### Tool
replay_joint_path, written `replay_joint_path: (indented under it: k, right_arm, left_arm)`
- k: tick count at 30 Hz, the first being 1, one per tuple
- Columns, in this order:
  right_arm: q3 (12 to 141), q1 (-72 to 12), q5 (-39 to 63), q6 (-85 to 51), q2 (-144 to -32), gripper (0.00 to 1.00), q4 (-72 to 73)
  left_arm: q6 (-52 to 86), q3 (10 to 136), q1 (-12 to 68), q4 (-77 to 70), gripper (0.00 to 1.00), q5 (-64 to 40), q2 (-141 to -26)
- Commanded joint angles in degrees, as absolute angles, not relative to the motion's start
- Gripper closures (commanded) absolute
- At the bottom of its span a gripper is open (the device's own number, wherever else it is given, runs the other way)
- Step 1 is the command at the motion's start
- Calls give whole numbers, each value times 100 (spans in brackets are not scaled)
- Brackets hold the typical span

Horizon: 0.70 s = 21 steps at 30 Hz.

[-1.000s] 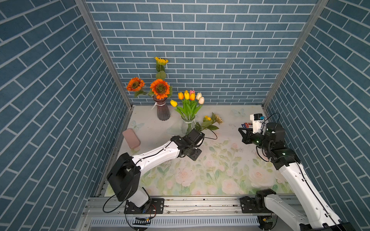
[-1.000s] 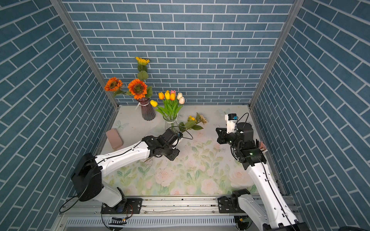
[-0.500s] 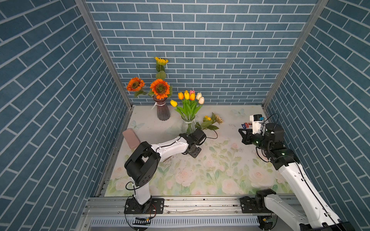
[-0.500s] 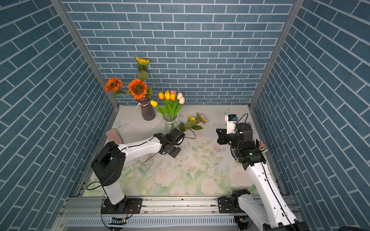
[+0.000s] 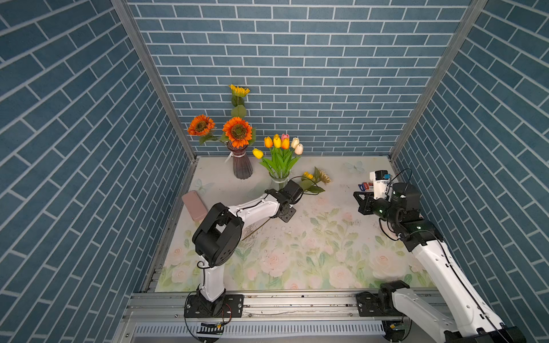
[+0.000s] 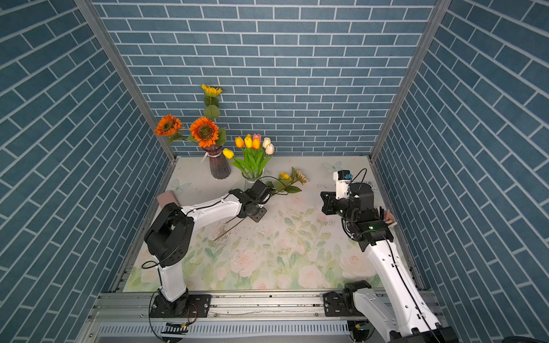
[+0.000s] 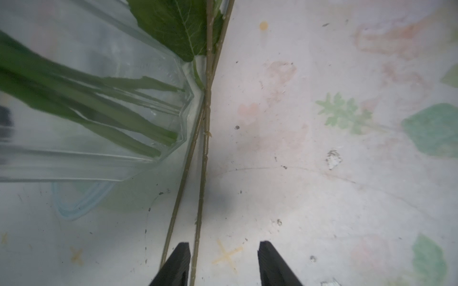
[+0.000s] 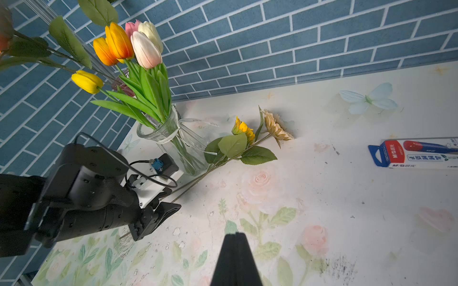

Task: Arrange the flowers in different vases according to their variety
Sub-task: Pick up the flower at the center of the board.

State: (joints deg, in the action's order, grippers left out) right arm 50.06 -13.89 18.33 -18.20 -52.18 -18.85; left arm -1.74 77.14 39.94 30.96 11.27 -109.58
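left elbow [image 5: 217, 234] swung inward, left gripper [image 7: 224, 244] parted astride sunflower stem [image 7: 203, 173] by clear vase [image 7: 111, 74], right gripper [image 8: 235, 235] clamped empty

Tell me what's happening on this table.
The left gripper is down at the floral mat beside the clear vase, jaws open with at least one stem of the two loose sunflowers between them, not yet closed. The tulips stand in the clear vase, and three sunflowers stand in the purple vase. The right gripper is shut, holds nothing and hovers off to the side.
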Motion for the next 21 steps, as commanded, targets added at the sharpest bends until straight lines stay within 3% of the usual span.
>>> replay_joint_path:
  k: [1, 9, 21]
  right_arm:
    - [4965, -1406, 1780, -1828, -5177, 100, -1890]
    - [4974, -1406, 1737, -1811, -5142, 100, -1955]
    - [4961, -1401, 1758, -1786, -5179, 100, -1920]
  left_arm:
    - [-312, 7979, 3920, 3000, 52, 1202, -11109]
    - [-313, 8295, 3914, 3010, 59, 938, -11547]
    - [-343, 8323, 3885, 2954, 61, 1110, -11729]
